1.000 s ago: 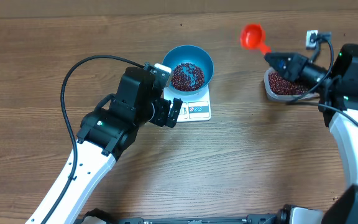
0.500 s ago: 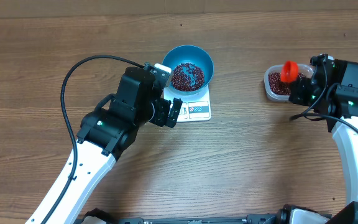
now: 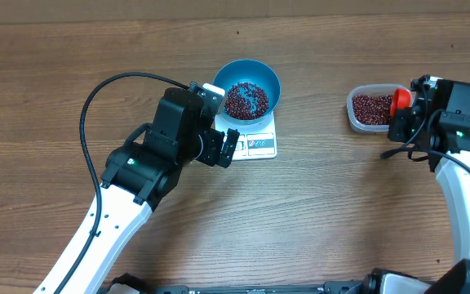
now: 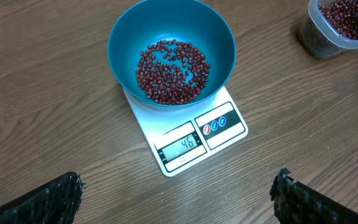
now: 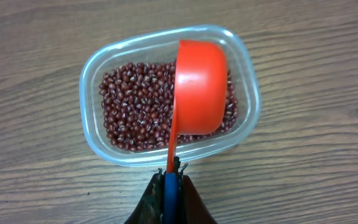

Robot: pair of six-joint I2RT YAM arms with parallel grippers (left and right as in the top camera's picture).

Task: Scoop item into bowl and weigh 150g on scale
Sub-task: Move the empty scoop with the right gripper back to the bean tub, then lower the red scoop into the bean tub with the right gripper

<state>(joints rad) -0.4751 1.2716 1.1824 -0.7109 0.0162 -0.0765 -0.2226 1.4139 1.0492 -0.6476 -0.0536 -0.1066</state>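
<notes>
1. The right end effector (image 5: 171, 182) is clamped shut on the thin handle of the red scoop (image 5: 201, 87). The cup hangs over the clear tub (image 5: 87, 124) with its rounded back toward the wrist camera, so it probably needs rolling mouth-up as it digs.
2. The beans (image 5: 135, 115) fill the tub under the scoop, and more lie as a shallow heap in the blue bowl (image 4: 129, 37), which sits on the white scale (image 4: 143, 118). The display (image 4: 183, 146) shows 46, so the step in hand looks like another refill.
3. A good dip runs the cup's lip low along the tub's long side, then levels it before lifting, so nothing spills onto the surface (image 3: 325, 212).
4. Smaller loads near the target guard against overshoot.
5. The left end effector (image 3: 225, 147) hangs wide open just beside the scale, gripping nothing. It should avoid touching the scale, which would disturb the reading.
</notes>
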